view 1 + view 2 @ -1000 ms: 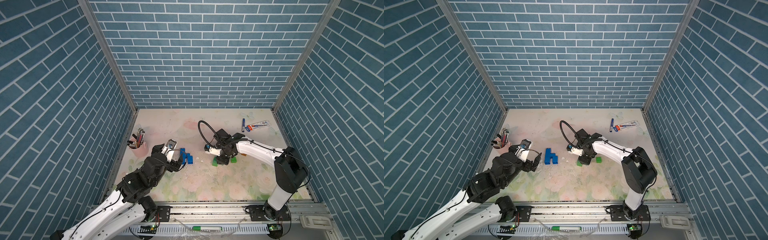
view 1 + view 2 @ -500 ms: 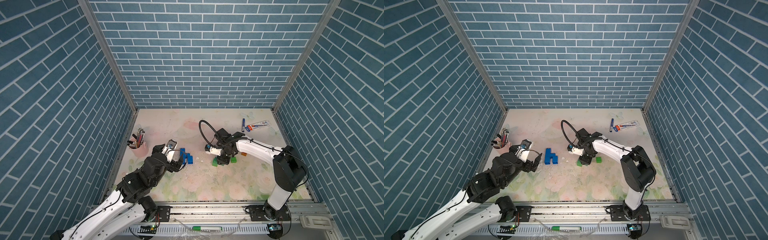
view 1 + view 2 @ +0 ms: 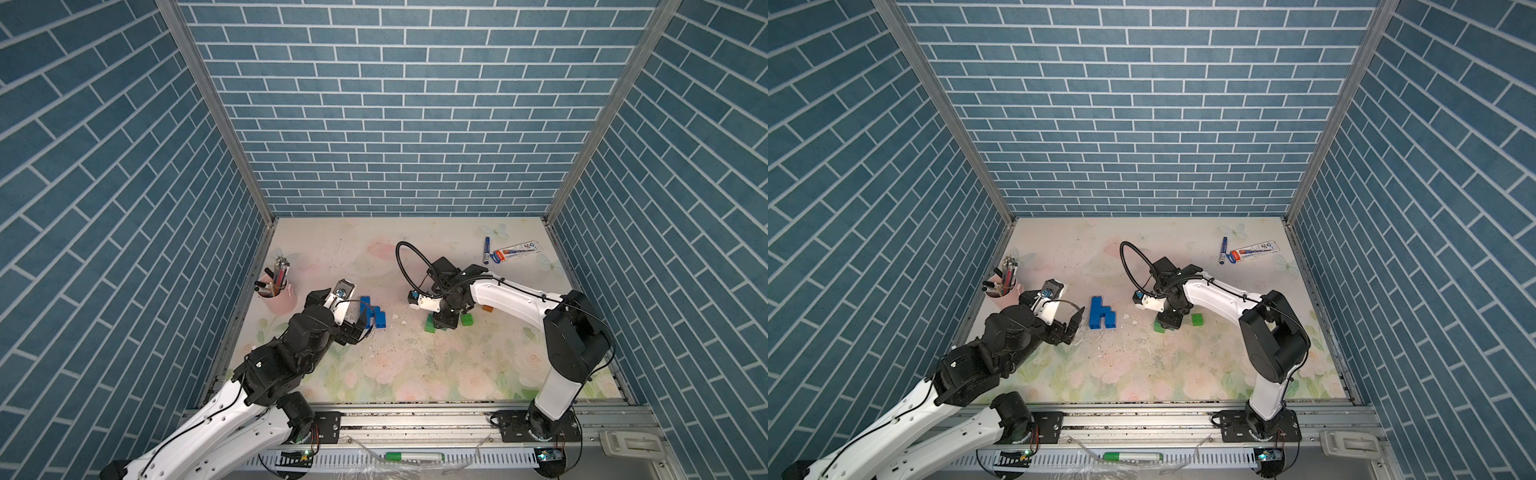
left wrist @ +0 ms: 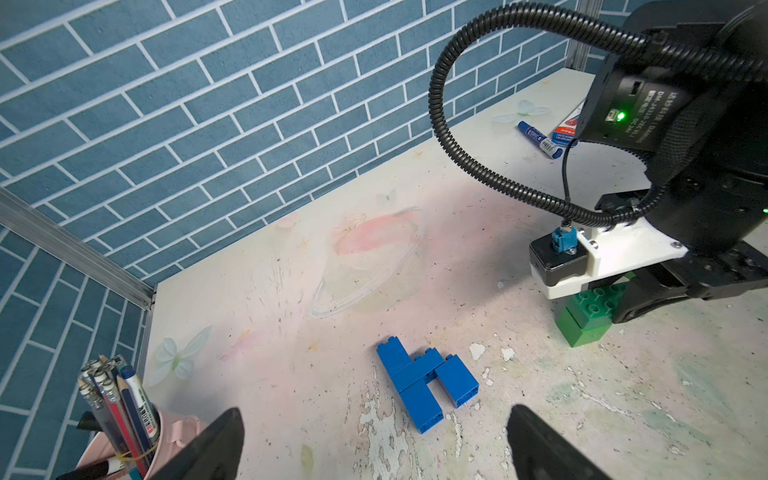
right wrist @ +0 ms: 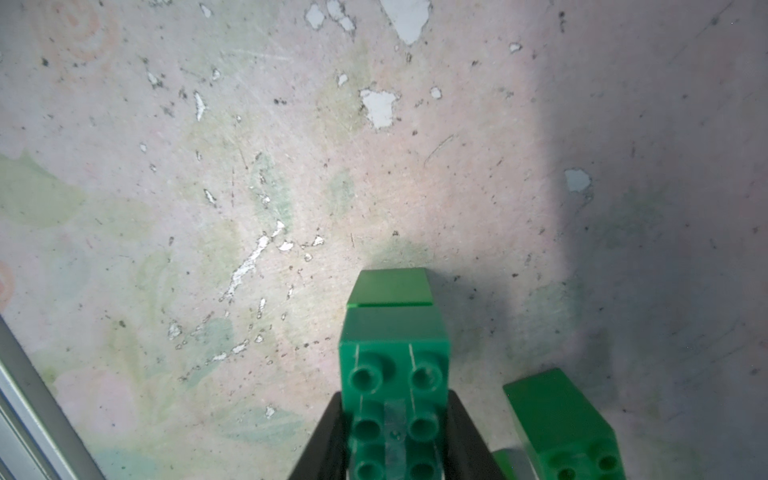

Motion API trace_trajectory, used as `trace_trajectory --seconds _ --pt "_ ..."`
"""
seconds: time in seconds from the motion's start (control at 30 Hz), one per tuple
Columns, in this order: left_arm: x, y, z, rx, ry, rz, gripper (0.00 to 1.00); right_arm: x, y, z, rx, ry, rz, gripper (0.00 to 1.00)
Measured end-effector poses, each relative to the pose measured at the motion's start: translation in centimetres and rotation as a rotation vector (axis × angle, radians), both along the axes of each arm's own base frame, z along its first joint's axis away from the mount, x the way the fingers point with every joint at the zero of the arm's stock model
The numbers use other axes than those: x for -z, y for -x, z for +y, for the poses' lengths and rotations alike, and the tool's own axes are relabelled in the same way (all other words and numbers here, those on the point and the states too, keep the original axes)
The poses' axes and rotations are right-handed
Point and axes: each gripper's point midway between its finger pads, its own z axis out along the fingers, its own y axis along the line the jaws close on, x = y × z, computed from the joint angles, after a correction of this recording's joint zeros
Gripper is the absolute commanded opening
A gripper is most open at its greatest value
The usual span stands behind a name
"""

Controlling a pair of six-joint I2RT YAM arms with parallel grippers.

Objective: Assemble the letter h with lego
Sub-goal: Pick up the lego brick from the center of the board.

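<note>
Both unmoved since earlier, right gripper point(image 5: 395, 419) clamping long green brick point(image 5: 395, 361), left gripper point(image 4: 375, 409) wide beside blue h point(image 4: 419, 382)

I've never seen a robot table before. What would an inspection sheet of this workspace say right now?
Surface: flowery tabletop, scratched, paint chipped in spots.
Job's things: blue bricks joined flat into an h; long green brick atop a lower green brick; two more green bricks beside them; orange brick partly hidden by the right arm.
Clutter: pink cup of pens; blue marker beside a pen packet.
Hands: left hand open and empty, short of the h; right hand shut on the long green brick.
Cables: black ribbed hose loops off the right arm, clear of the bricks.
Surroundings: blue brick-pattern walls on three sides; metal rail in front.
</note>
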Motion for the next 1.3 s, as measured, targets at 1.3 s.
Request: trace_trajectory --seconds 1.3 --pt "0.23 0.42 -0.82 0.050 0.013 0.019 0.99 0.30 -0.64 0.21 -0.123 0.238 0.069 0.00"
